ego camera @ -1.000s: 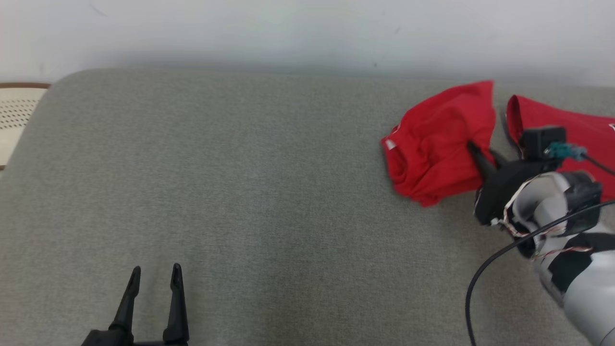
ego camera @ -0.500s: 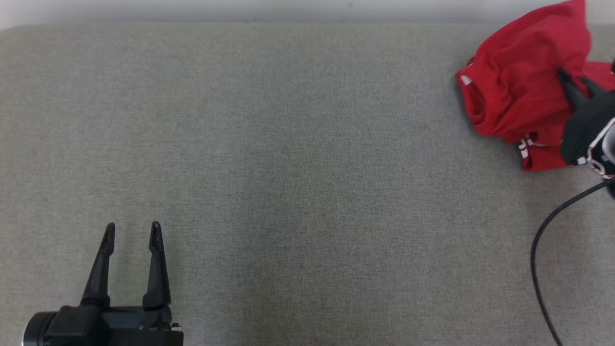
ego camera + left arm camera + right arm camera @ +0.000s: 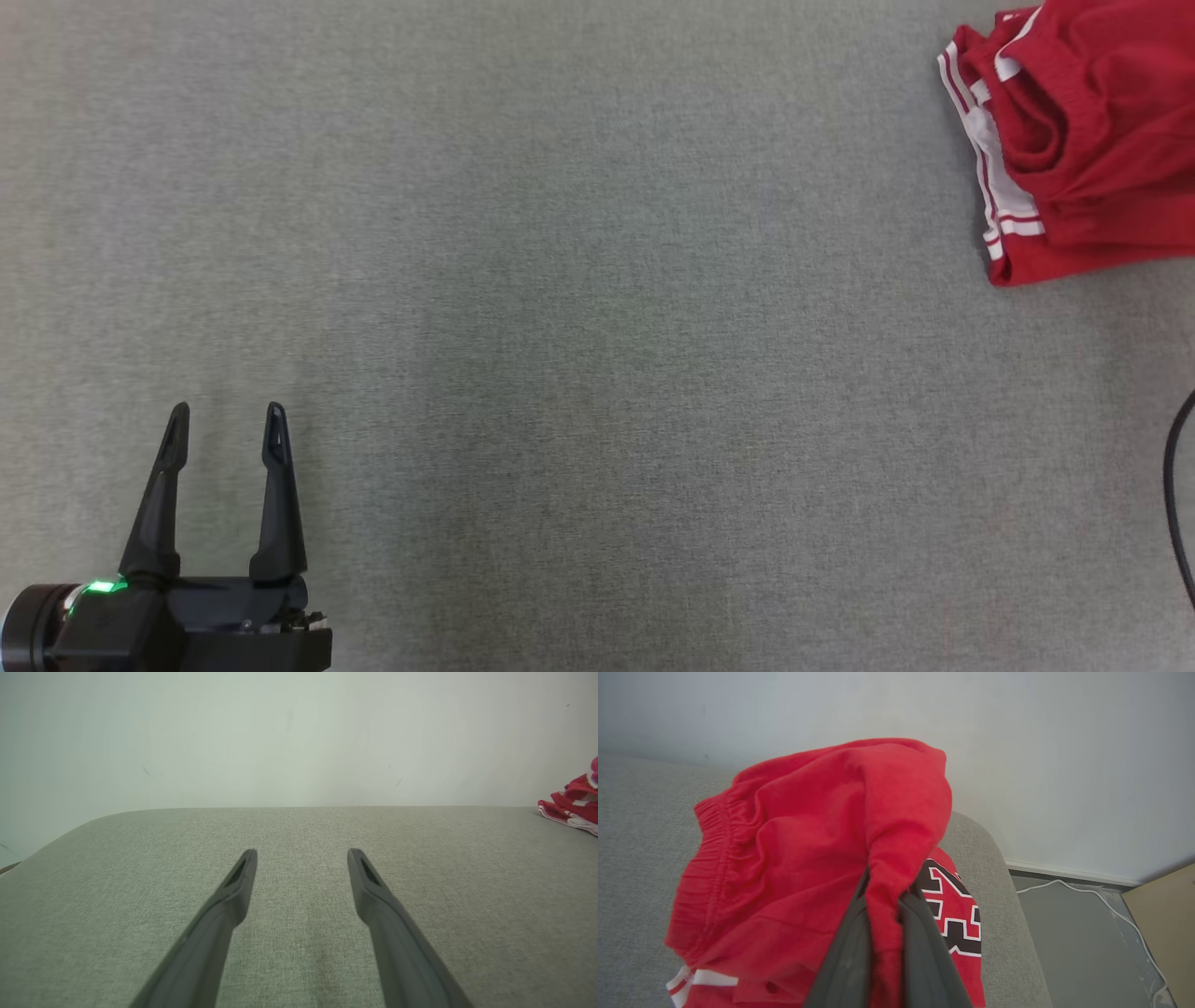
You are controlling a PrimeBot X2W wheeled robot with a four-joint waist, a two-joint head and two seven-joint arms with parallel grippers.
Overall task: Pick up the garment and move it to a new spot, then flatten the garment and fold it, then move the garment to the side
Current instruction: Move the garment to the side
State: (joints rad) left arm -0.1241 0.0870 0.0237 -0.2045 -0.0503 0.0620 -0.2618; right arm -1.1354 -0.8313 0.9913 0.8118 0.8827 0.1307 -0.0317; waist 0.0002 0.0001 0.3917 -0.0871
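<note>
Well, open grey cushion [image 3: 560, 327] stretches from nine to one o'clock in the head view, with my left gripper [image 3: 226, 415] at seven, fingers apart. The red garment [image 3: 1092, 140] bunches at two, a black cable [image 3: 1178, 485] at four. In the right wrist view my right gripper [image 3: 885, 891] is clamped on a fold of it, near the cushion's rounded corner, with a white cord [image 3: 1087, 893] on the floor beyond.

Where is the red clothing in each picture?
Head view: the red garment lies in the top right corner.
Left wrist view: the garment is a small patch at the far right edge.
Right wrist view: the garment is in the middle, pinched by the right gripper.
Shared landmark: the grey cushion beneath it.
</note>
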